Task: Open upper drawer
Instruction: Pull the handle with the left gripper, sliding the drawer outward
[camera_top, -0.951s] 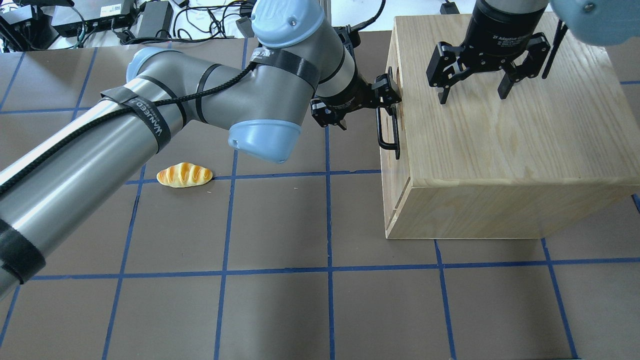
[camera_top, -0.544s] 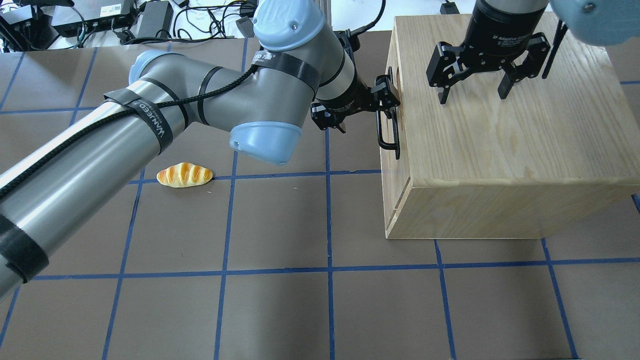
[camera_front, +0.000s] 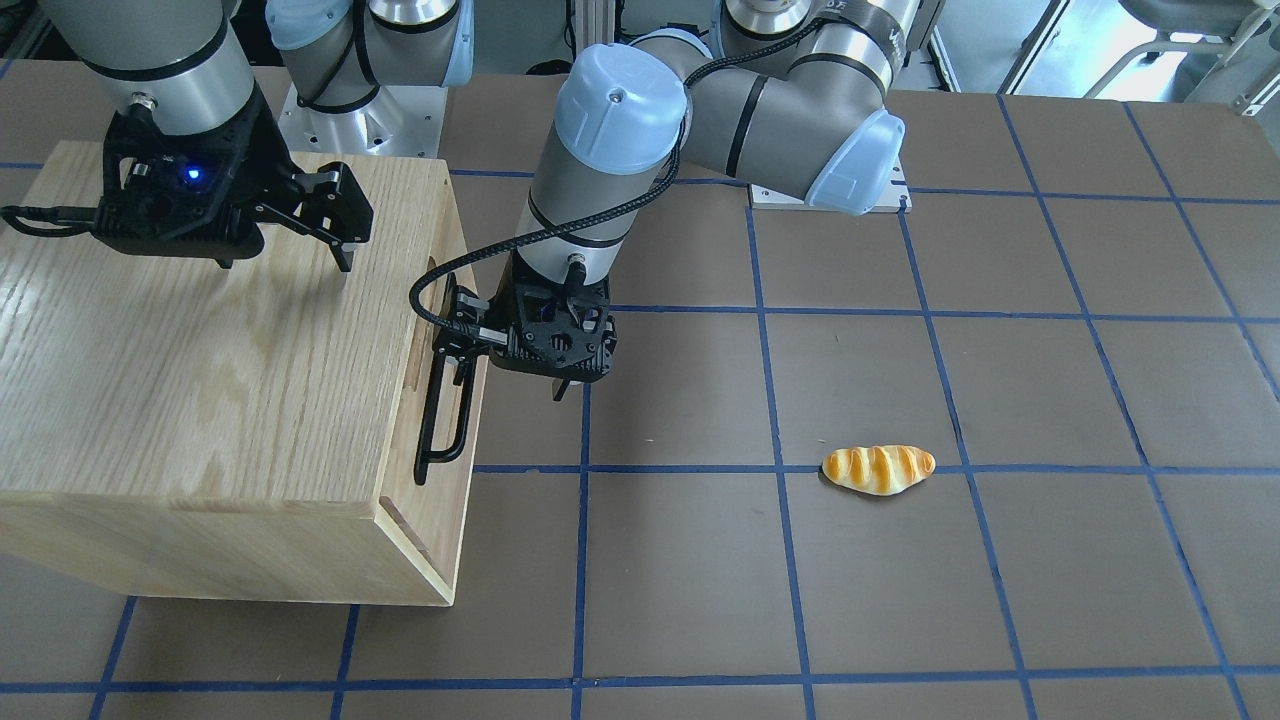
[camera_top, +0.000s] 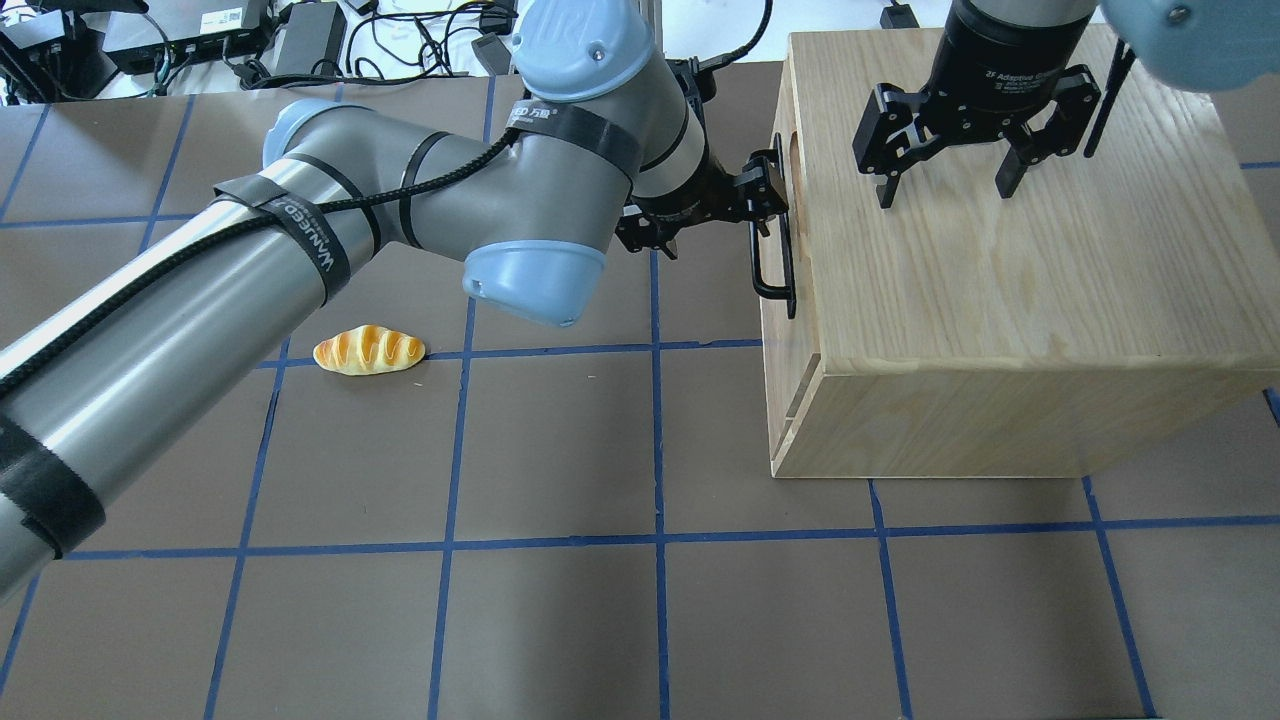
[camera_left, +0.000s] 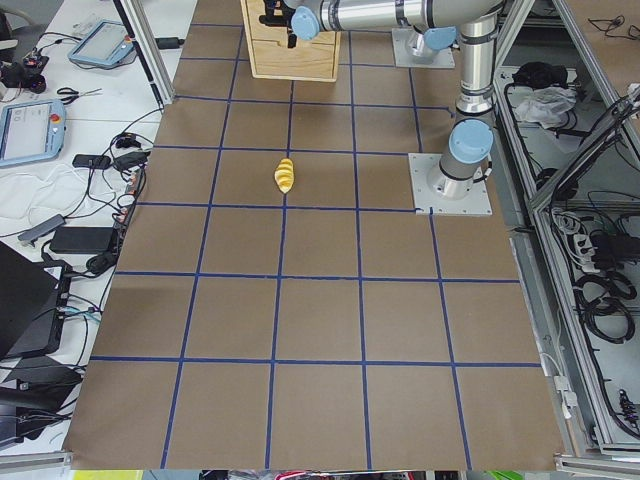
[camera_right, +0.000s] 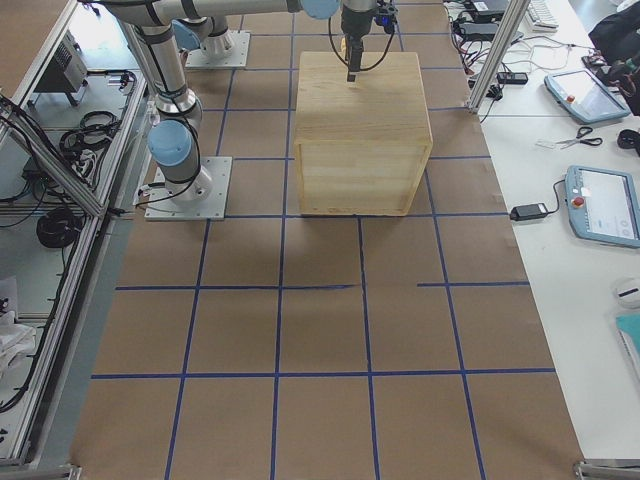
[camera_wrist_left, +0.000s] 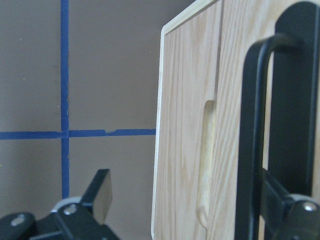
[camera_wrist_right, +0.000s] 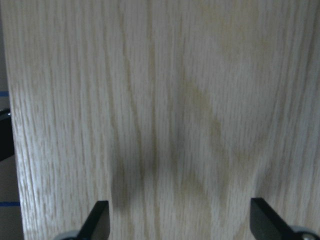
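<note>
The upper drawer (camera_top: 788, 340) has a light-oak front (camera_front: 415, 510) with an oblong slot and a long black bar handle (camera_top: 775, 265). It stands out a sliver from the big oak cabinet (camera_top: 1000, 300). My left gripper (camera_top: 715, 215) is open. One finger is hooked behind the far end of the handle (camera_front: 440, 430) and the other hangs free over the table. In the left wrist view the handle (camera_wrist_left: 250, 150) runs in front of the drawer front (camera_wrist_left: 230, 125). My right gripper (camera_top: 945, 190) is open and empty, with its fingertips at the cabinet's top (camera_wrist_right: 160, 100).
A toy bread roll (camera_top: 368, 350) lies on the brown, blue-taped table to the left of the cabinet, and it also shows in the front-facing view (camera_front: 878, 469). Cables and power bricks (camera_top: 200, 40) lie beyond the table's far edge.
My left gripper has drawn back a little to the left, away from the cabinet. The handle and drawer front have come out a sliver with it. My right gripper has not moved.
</note>
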